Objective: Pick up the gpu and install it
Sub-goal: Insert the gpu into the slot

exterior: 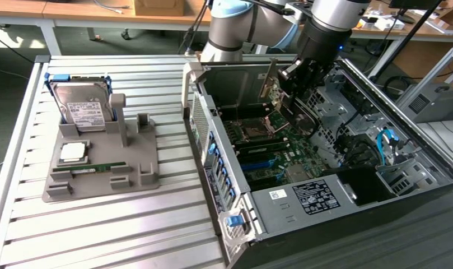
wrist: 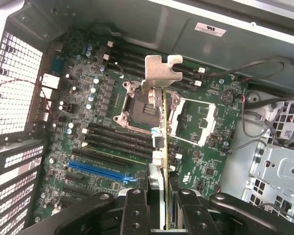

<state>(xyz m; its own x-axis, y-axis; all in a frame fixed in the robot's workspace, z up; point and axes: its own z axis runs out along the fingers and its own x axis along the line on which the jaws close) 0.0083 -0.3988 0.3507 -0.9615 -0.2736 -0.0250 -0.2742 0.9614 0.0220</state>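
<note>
The gpu hangs upright inside the open computer case, just above the motherboard, near the case's far wall. My gripper is shut on the card's upper edge. The wrist view looks along the gpu edge-on, with its silver bracket at the far end and my gripper clamping it between two black fingers. Below the card lie the motherboard, the CPU socket and a blue slot.
On the slatted table at the exterior view's left, a grey fixture holds a hard drive, a processor chip and a memory stick. Drive cages and cables fill the case's right side.
</note>
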